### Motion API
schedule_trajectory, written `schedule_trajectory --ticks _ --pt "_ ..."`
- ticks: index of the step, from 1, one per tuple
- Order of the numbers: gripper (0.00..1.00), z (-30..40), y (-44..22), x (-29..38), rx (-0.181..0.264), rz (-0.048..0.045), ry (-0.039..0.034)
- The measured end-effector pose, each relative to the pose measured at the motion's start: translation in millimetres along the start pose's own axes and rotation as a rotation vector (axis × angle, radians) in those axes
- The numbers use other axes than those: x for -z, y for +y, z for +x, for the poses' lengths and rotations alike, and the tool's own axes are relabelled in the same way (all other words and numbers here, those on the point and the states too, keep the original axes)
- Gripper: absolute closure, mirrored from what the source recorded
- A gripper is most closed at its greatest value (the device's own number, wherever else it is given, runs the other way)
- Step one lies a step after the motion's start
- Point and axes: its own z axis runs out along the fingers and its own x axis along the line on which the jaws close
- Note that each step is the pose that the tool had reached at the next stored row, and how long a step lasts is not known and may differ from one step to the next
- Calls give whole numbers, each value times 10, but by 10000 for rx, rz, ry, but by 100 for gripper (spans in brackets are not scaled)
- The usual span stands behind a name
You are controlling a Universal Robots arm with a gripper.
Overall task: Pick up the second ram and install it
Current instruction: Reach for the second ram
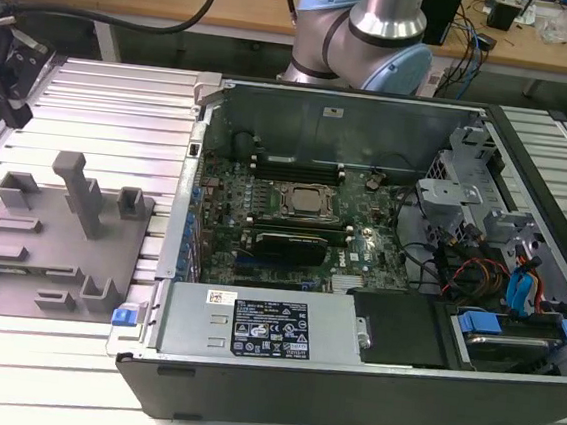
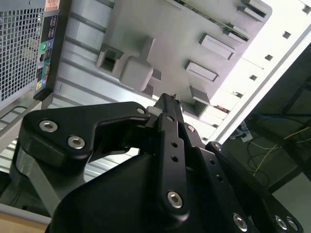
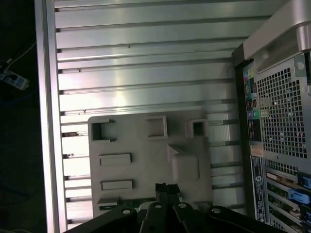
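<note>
While the tool (image 2: 168,98) hangs above the grey tray (image 3: 146,150) on the ribbed desk (image 3: 146,48), its fingers sit pressed together, holding nothing. The green memory stick (image 3: 109,207) lies in a slot at the tray's edge.

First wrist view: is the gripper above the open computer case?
No, the gripper hangs over the grey fixture plate, beside the case.

Silver arm (image 1: 389,7), blue joint caps (image 1: 316,3); black gripper (image 2: 166,102), silver screws (image 2: 48,126).
</note>
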Motion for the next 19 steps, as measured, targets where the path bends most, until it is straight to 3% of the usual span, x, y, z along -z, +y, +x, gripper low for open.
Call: schedule_trajectory --ticks 11,17,19 --pt "89 96 -98 -1 1 0 0" --pt "89 117 -204 0 1 0 0" --pt "89 117 -282 2 1 -1 -1"
